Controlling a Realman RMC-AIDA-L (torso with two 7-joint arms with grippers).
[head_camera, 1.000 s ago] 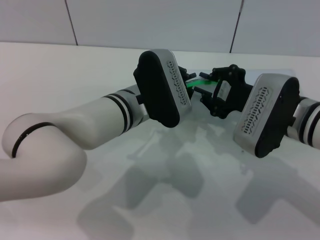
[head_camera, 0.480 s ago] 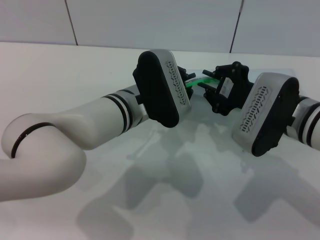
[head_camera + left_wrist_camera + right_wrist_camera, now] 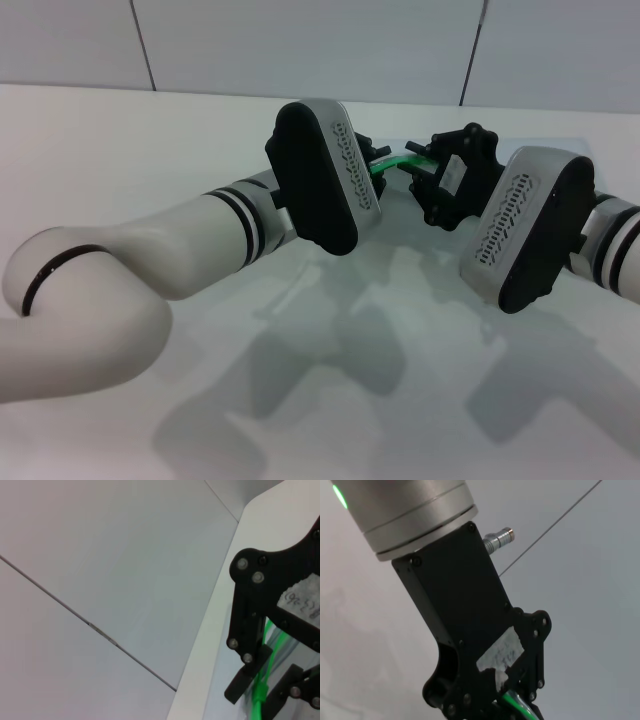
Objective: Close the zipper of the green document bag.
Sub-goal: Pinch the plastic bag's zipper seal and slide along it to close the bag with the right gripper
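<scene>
Head view: zipper [image 3: 390, 163] arches between left pincer [image 3: 372, 160] and right pincer [image 3: 418, 178], above the counter [image 3: 120, 150]; closing seems under way. Left wrist view: right pincer is closing on the green strip; the next pull needs steady tension. Right wrist view: left pincer grips zipper; the green document bag is mostly hidden, its contents unseen.

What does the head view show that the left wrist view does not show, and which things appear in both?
Only the head view shows both arms over the white table, the left gripper behind its wrist housing and the right gripper facing it, with the zipper arching between them.

Only the left wrist view shows the translucent green document bag hanging below the strip.

Both show the green zipper strip and the right gripper's black linkage.
</scene>
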